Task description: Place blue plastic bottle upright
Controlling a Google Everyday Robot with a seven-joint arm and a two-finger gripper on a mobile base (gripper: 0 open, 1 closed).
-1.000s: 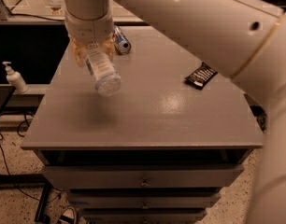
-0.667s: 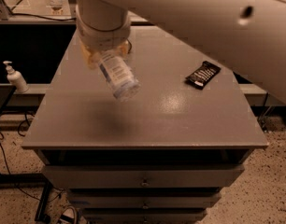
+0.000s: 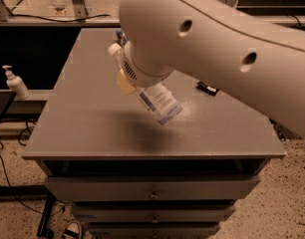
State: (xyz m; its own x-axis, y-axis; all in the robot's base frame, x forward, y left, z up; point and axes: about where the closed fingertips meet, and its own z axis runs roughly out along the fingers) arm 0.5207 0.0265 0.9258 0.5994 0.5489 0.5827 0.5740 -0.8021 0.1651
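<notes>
Since the earlier frame your gripper has carried the bottle toward 4 o'clock, from over the table's left part to nearer its middle. The arm now fills more of the upper right of your view. You can see the gripper at the arm's end, just left of the frame's centre, clamped on the bottle's upper part. One yellowish finger shows on the near side; the other is hidden behind. The bottle hangs clear of the table, tilted, with its base pointing toward 4 o'clock and its labelled side facing you. Its cap end is visible beyond the gripper. Its shadow lies on the tabletop toward 7 o'clock from it. A small black object lies flat on the table at 2 o'clock from the bottle, apart from it and close under the arm's edge. At 9 o'clock, off the table and lower, a pump bottle stands upright. Drawers run below the table's front edge.
</notes>
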